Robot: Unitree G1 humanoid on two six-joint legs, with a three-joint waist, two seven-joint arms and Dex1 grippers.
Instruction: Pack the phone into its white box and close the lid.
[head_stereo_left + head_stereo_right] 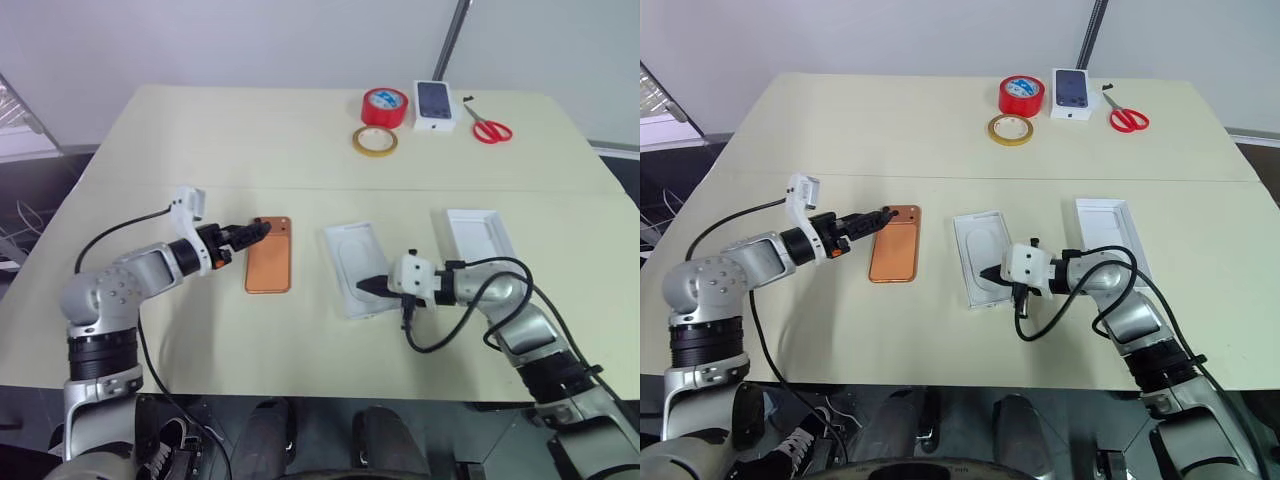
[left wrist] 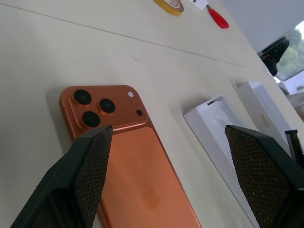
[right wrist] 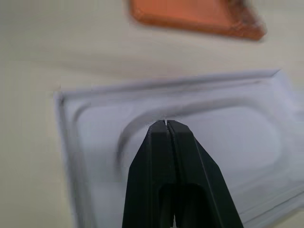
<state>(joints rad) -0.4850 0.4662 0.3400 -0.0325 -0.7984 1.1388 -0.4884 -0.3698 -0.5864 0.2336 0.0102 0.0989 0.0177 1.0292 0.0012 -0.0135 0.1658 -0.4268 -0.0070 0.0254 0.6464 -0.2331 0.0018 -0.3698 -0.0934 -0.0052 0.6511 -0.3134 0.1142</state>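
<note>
1. Left eye view: phone (image 1: pixel 269 255) lies camera-side up on the table (image 1: pixel 250 150), long axis running away from the robot.
2. Left tool (image 1: pixel 262 229), spread, sits at its far camera corner; nearer arm.
3. Right tool (image 1: pixel 364 285), pressed together, empty, over a white box half.

One phone (image 1: pixel 269 255), two tape rolls (image 1: pixel 384 106), perhaps two trays (image 1: pixel 478 234)

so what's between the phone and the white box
The white box half with an oval recess lies between the phone and the other half, with the right gripper at its near end. This shows in both eye views.
</note>
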